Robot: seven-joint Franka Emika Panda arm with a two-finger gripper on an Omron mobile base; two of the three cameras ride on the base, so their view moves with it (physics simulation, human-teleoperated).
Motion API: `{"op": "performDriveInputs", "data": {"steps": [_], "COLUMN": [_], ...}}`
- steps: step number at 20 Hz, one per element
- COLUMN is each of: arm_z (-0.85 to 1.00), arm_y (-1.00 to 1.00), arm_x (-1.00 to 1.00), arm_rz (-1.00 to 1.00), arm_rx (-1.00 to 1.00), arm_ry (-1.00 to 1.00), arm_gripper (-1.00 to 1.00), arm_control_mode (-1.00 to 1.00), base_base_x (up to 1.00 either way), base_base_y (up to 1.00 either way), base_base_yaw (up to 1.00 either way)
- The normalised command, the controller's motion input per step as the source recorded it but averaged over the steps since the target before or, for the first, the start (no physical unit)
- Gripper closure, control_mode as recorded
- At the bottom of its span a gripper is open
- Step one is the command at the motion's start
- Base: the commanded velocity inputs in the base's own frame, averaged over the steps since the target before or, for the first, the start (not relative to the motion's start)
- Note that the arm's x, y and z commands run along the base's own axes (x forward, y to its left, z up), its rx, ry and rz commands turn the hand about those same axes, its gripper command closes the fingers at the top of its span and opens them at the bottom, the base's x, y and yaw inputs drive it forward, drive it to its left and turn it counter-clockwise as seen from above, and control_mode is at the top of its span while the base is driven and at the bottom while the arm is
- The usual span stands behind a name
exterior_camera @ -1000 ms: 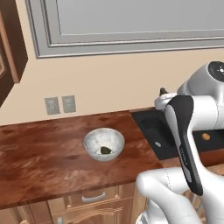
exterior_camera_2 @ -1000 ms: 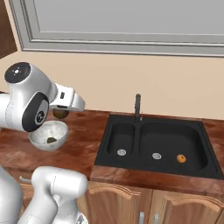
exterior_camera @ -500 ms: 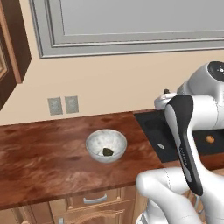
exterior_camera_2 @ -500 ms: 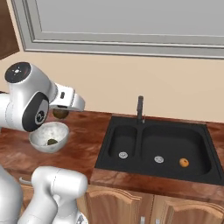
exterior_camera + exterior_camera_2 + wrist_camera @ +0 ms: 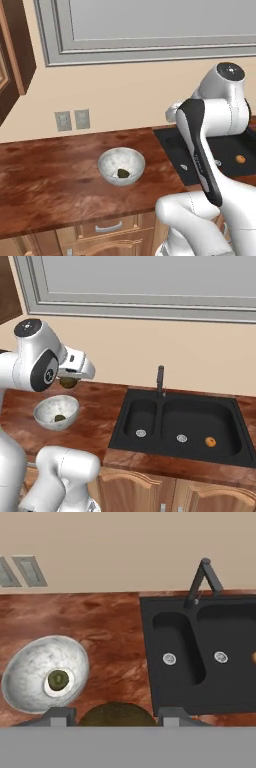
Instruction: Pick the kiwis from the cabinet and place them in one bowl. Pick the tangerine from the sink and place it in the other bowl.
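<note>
Item: second kiwi (image 5: 116, 714), clenched in the gripper (image 5: 69, 381), held above the bench (image 5: 50, 175) just beside the bowl (image 5: 121, 166), which holds one kiwi. Over the last second the views shifted, not the goods; tangerine (image 5: 210, 442) remains in sink (image 5: 200, 426), release pending.

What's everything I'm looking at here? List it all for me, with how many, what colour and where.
kiwis: two, olive-brown; one in the bowl, one held in the end effector
bowl: one, whitish-grey, on the counter left of the sink
tangerine: one, orange, in the sink's larger basin
sink: one, black, two basins, silver drains
faucet: one, black, behind the sink
counter: reddish-brown wood
wall outlets: two, grey, above the counter
end effector: shut on a kiwi, beside and above the bowl
</note>
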Motion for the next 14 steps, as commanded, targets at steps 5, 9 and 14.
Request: {"op": "performDriveInputs", "data": {"steps": [5,9,14], "arm_z": [-0.15,-0.23,-0.41], "arm_y": [0.26,0.38,0.39], "arm_x": [0.04,0.06,0.05], "arm_rz": [0.01,0.00,0.00], "arm_rx": [0.03,0.00,0.00], "arm_ry": [0.28,0.20,0.14], "arm_gripper": [1.00,1.00,1.00], "arm_control_mode": [-1.00,-1.00,-1.00], "base_base_x": [0.00,0.00,0.00], "base_base_y": [0.00,0.00,0.00], "base_base_yaw": [0.00,0.00,0.00]}}
